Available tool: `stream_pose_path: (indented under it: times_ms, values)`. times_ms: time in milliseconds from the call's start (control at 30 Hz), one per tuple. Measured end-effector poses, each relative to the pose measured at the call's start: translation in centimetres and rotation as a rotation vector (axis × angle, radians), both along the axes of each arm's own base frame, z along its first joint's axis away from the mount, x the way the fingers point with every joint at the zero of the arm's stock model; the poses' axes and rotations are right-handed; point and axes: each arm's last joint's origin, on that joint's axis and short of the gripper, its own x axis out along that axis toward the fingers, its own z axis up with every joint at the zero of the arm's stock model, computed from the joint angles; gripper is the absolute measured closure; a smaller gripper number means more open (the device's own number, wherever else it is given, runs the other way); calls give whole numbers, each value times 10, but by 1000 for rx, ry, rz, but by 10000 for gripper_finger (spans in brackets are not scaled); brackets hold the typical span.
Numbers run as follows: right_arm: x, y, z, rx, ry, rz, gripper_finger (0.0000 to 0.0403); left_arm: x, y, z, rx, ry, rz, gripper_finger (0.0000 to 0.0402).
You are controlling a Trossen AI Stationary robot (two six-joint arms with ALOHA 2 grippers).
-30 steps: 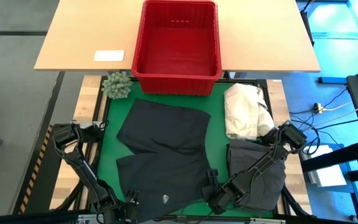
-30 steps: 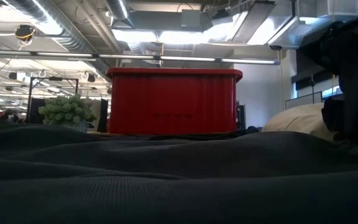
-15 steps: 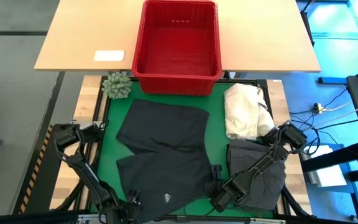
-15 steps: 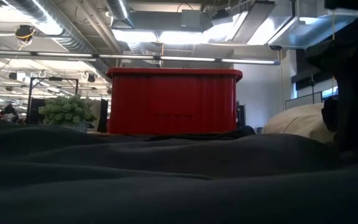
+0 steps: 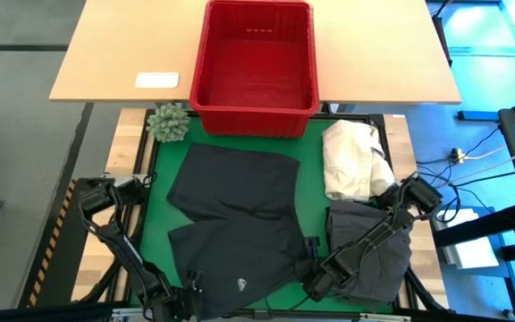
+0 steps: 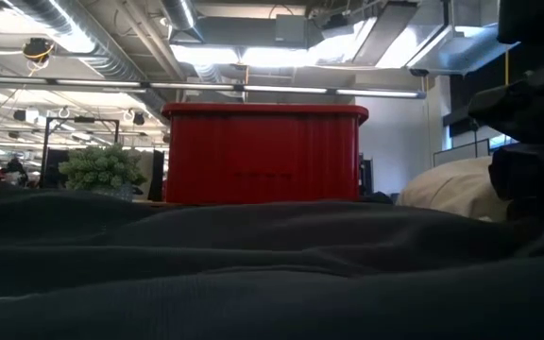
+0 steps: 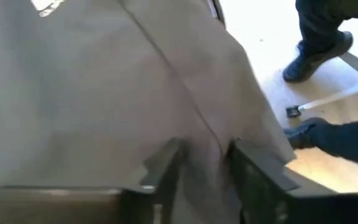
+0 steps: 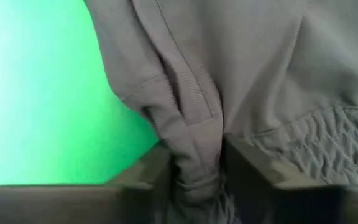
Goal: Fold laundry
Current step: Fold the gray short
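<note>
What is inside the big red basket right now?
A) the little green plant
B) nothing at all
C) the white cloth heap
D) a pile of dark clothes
B: from above, the red basket shows only its bare red floor, while the dark shorts, the green plant and the white cloth heap all lie outside it.

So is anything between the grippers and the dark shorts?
Nothing visible. The left gripper and right gripper each already pinch a fold of the dark shorts at the near edge.
</note>
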Motion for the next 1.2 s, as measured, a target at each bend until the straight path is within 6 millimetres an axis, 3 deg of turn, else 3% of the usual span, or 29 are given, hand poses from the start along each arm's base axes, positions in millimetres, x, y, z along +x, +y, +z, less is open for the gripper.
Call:
stream_pose_path:
  times_ms: [167,233,367,467,800,1200]
  values:
    - [1,1,0,36,-7,-37,377,1,1,0,2,-14,24,369]
    - [2,2,0,46,-13,-46,391,1,1,0,1,-13,25,391]
    - [3,4,3,65,-10,-66,377,0,1,5,-20,-5,17,397]
    - [6,8,10,92,5,-53,391,-2,2,12,-33,-2,9,399]
    - [18,36,54,221,-56,42,397,-21,-7,59,-191,-70,-58,400]
    - [35,52,110,236,-261,70,399,-44,12,138,-139,-455,-12,401]
